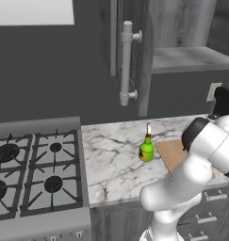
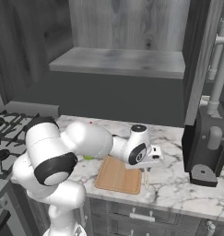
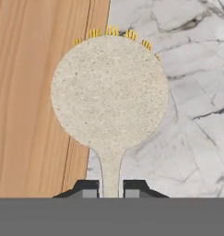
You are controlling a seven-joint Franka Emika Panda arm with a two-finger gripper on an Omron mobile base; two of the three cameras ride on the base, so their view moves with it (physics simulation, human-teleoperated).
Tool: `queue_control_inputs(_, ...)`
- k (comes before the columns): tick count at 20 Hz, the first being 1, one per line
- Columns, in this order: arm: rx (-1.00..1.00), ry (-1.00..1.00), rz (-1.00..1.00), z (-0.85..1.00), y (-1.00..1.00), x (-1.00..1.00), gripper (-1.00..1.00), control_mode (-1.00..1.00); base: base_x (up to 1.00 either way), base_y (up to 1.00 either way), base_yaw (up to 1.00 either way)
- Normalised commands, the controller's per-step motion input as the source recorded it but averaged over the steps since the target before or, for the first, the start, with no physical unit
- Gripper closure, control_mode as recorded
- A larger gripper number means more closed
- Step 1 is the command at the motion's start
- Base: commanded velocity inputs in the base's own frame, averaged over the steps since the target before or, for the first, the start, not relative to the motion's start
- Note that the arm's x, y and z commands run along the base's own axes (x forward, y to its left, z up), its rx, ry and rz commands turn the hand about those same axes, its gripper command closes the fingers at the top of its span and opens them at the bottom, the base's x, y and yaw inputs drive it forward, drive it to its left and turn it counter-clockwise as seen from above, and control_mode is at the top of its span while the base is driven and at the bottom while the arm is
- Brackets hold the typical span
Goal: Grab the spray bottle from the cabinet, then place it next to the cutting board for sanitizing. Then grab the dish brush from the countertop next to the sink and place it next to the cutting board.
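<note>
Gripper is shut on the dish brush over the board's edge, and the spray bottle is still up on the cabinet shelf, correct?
Not the bottle. The left base view shows the spray bottle standing on the countertop beside the cutting board. The rest holds: the gripper is shut on the dish brush.

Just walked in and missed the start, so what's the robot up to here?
The arm's claw is shut on the handle of the dish brush, holding it over the edge of the cutting board where it meets the marble countertop. The green spray bottle already stands upright on the countertop beside the board's other side. The wall cabinet above is open.
</note>
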Motion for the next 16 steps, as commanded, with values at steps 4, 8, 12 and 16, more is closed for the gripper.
queue_control_inputs(4, 0.00, 0.00, 0.00, -0.25, 0.00, 0.06, 1.00, -1.00, 0.00, 0.00, 0.00)
queue_control_inputs(8, 0.00, 0.00, 0.00, -0.10, 0.00, 0.11, -1.00, -1.00, 0.00, 0.00, 0.00)
queue_control_inputs(12, 0.02, -0.01, 0.00, -0.01, -0.01, 0.00, -1.00, -1.00, 0.00, 0.00, 0.00)
queue_control_inputs(16, 0.09, -0.07, -0.02, 0.20, 0.02, -0.15, -1.00, -1.00, 0.00, 0.00, 0.00)
